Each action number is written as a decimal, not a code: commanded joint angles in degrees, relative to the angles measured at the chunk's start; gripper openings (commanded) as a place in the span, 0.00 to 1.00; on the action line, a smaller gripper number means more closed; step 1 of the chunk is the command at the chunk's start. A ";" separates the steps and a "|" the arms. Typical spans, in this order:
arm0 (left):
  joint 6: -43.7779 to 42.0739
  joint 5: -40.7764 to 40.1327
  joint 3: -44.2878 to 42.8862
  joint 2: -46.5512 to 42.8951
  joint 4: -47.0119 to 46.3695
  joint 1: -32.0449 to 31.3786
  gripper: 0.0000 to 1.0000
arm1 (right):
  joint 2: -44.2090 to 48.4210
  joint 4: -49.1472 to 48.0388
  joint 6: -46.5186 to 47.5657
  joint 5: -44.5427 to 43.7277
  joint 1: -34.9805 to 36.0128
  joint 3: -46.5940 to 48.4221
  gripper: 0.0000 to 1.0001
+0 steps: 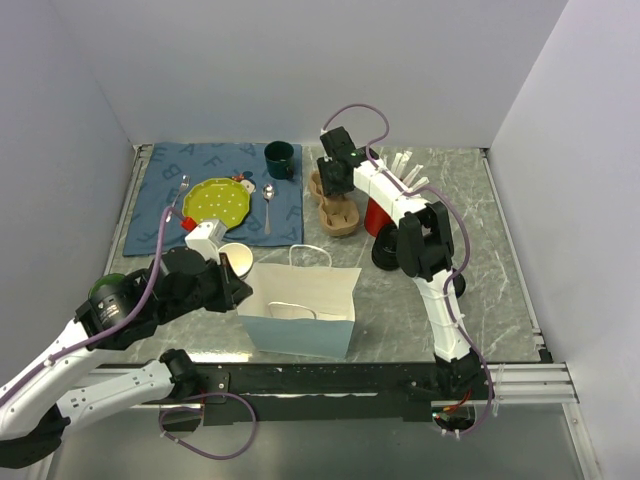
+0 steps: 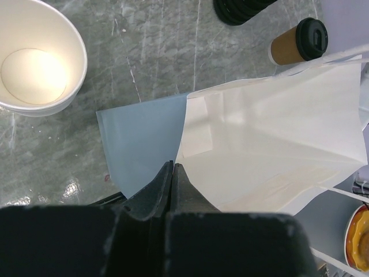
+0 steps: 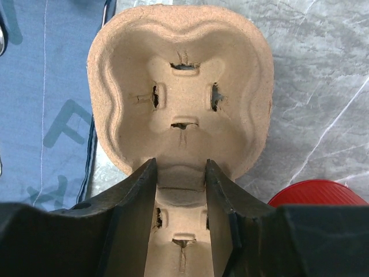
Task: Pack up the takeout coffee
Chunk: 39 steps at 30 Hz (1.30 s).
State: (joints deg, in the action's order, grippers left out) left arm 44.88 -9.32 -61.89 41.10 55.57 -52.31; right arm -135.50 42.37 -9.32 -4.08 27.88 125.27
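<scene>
The takeout coffee, a brown paper cup with a black lid, shows only in the left wrist view, past the bag's far corner. In the top view it is hidden behind the right arm. My left gripper is shut on the wall of the light blue paper bag, which stands open in the top view with the gripper at its left edge. My right gripper has its jaws against both sides of the narrow middle of a brown pulp cup carrier, which lies on the table.
A lidless paper cup stands left of the bag. A red cup and a black stack sit right of the carrier. A blue mat holds a green plate, a spoon and a dark green mug.
</scene>
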 commanded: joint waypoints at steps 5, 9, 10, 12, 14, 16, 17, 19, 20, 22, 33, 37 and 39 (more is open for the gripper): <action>0.82 -0.61 -2.10 -0.15 -1.17 -0.07 0.01 | 5.33 -4.05 1.06 -1.02 0.33 1.03 0.19; 0.03 -0.96 -2.45 0.56 -1.34 0.02 0.01 | 6.48 -4.40 0.88 -0.58 0.33 0.41 0.19; -0.15 -0.87 -2.45 0.65 -1.52 0.02 0.01 | 6.57 -4.23 0.80 -0.67 0.25 0.58 0.19; -0.23 -0.35 -2.36 0.91 -1.69 0.02 0.01 | 6.83 -4.14 0.97 -0.93 0.25 0.59 0.19; -0.15 0.09 -2.01 0.91 -2.04 0.02 0.01 | 7.18 -4.14 1.06 -1.02 0.33 0.59 0.19; -0.06 0.36 -1.75 0.82 -2.40 -0.07 0.01 | 7.27 -3.96 1.32 -0.93 0.33 1.11 0.20; -0.15 0.44 -1.66 0.82 -2.57 0.02 0.01 | 7.18 -3.53 1.41 -1.02 0.25 1.29 0.19; -0.15 0.45 -1.66 0.73 -2.49 0.02 0.01 | 6.66 -2.47 1.67 -2.76 0.25 2.07 0.19; -0.32 0.45 -1.74 0.73 -2.49 0.02 0.01 | 6.22 -1.34 1.76 -3.13 0.25 2.34 0.19; -0.50 0.62 -2.01 1.00 -2.31 0.02 0.01 | 4.99 -0.01 2.38 -3.74 0.25 3.22 0.20; -1.20 1.06 -3.24 2.67 -2.22 0.02 0.01 | 5.95 2.81 3.96 -5.94 0.25 5.07 0.25; -1.38 1.32 -3.33 3.19 -2.83 0.02 0.01 | 6.13 1.92 4.22 -6.47 0.25 2.43 0.29; -1.47 1.41 -3.41 3.55 -2.92 0.02 0.01 | 4.29 3.33 4.57 -6.12 0.25 4.44 0.31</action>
State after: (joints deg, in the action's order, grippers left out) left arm 44.18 -8.86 -63.02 44.14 55.07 -52.31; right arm -133.32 45.82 -5.85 -8.69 27.88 126.72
